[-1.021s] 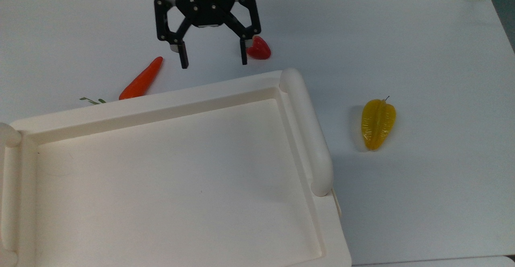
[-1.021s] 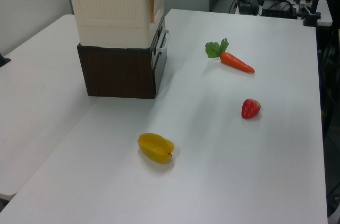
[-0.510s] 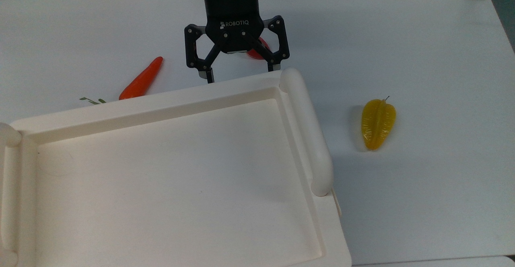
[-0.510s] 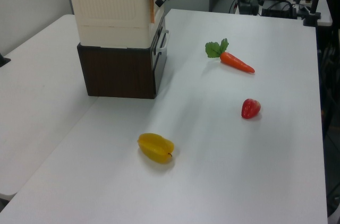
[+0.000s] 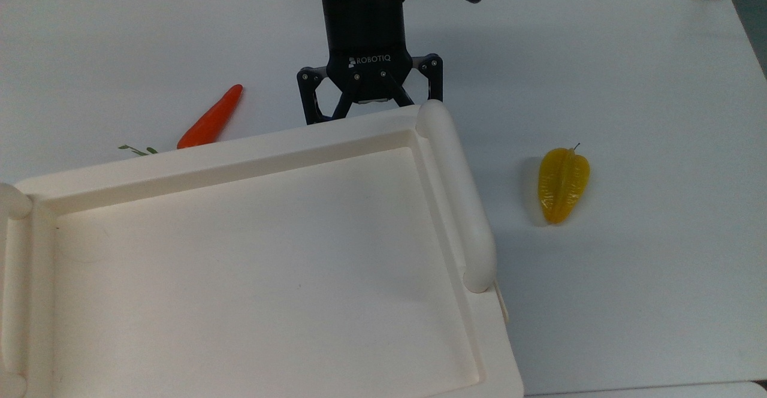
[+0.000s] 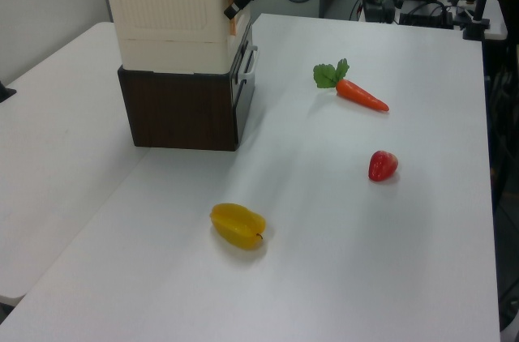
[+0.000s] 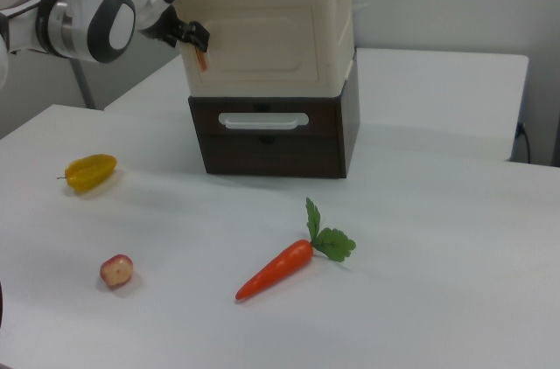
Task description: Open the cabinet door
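The gripper (image 5: 370,116) sits at the upper centre of the top view, its black body pointing down the frame and its two fingers spread wide, their tips hidden behind the upper edge of the cabinet (image 5: 257,254). In the left view the gripper (image 6: 233,6) comes in from the upper middle of the frame and reaches the upper right corner of the cream box; in the right view the gripper (image 7: 194,44) is at the upper left, at the left edge of the cabinet front. Whether a finger actually touches the panel is hard to judge from here.

The cabinet (image 7: 271,24) is a large cream-white box standing on a dark brown base (image 7: 276,137) with a pale handle. Its recessed top fills the lower left of the top view. The cabinet door (image 7: 258,41), a framed panel, lies flat against the front of the box in the right view, with a small tan pull tab at its left edge beside the gripper.

On the white table (image 5: 629,74) lie a carrot (image 5: 211,118) at the top view's left, near the cabinet's upper edge, and a yellow pepper (image 5: 562,183) well apart at the right. A small red strawberry (image 6: 383,165) lies in the right half of the left view, between the carrot and the frame's bottom.
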Tool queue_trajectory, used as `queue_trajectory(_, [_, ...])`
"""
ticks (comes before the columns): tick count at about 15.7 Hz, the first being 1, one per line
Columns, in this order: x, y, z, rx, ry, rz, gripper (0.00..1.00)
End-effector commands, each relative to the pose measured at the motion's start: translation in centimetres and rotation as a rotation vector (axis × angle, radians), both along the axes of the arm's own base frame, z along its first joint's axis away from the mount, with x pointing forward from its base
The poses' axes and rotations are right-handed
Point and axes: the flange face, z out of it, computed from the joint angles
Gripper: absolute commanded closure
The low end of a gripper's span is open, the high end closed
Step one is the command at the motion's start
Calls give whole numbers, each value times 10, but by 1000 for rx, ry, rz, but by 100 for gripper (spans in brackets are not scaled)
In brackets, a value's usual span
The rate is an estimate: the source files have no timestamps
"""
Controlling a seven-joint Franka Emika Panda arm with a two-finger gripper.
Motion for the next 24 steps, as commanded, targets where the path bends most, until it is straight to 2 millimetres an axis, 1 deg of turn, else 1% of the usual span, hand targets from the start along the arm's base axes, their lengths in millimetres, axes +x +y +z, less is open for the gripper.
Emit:
queue_trajectory(1, [4, 2, 3, -15, -27, -7, 55])
queue_trajectory(6, [4, 2, 0, -19, -23, -6, 87])
queue_trajectory(8, [3, 2, -1, -20, -22, -5, 97])
queue_trajectory(9, [2, 2, 2, -19, -23, -4, 100])
queue_trajectory(11, [-2, -2, 12, -13, -30, -11, 100])
queue_trajectory(13, [-5, -4, 17, -8, -23, -13, 100])
queue_trajectory(15, [-9, -6, 16, -15, 5, -12, 100])
queue_trajectory(16, [-13, -8, 21, -16, 14, -10, 100])
queue_trajectory(19, [-22, -13, 22, -43, 94, 17, 100])
queue_trajectory(23, [-36, -26, 22, -75, 156, 53, 100])
queue_trajectory(24, [-40, -36, 22, -88, 181, 60, 100])
